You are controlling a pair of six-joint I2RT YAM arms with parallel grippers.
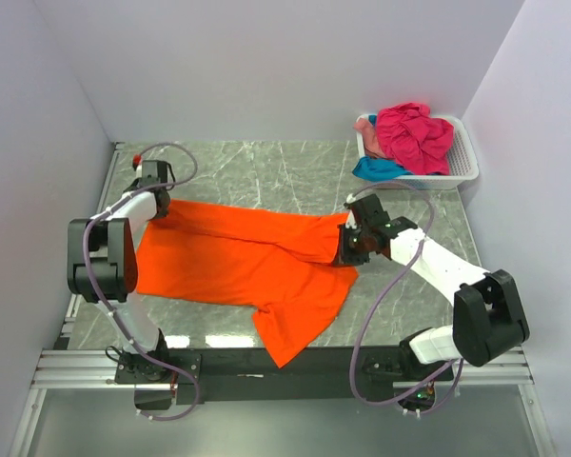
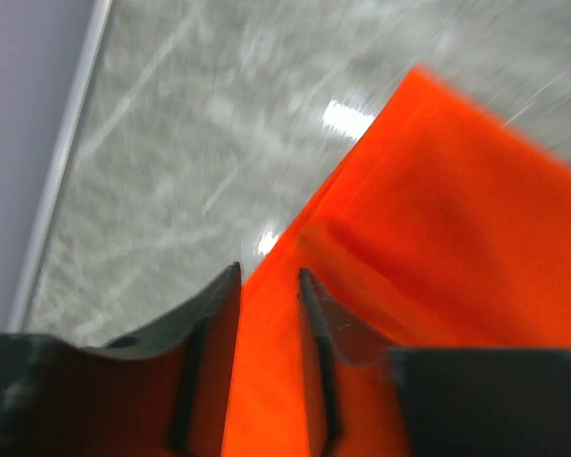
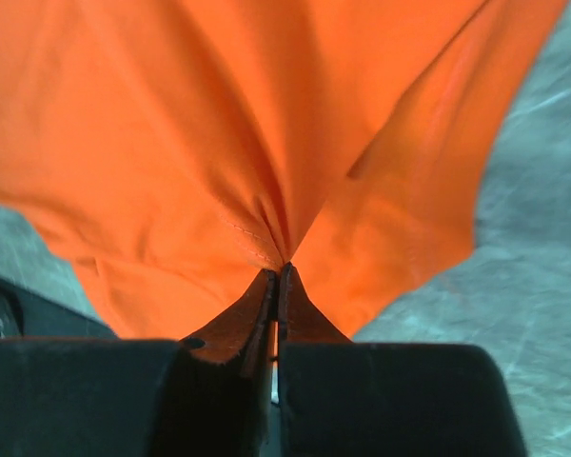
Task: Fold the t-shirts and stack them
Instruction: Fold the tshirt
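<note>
Top external view: a white slatted plastic basket at the far right corner holds three crumpled shirts: a magenta t-shirt, a teal t-shirt and a pale pink t-shirt. One bright orange short-sleeved t-shirt lies spread on the grey marbled table between two grippers. The left gripper stands narrowly parted over the shirt's far left corner. The right gripper is clamped on its right edge.

From where I stood, there was no writing, label, brand mark, number or sign that I could read on anything in view.
</note>
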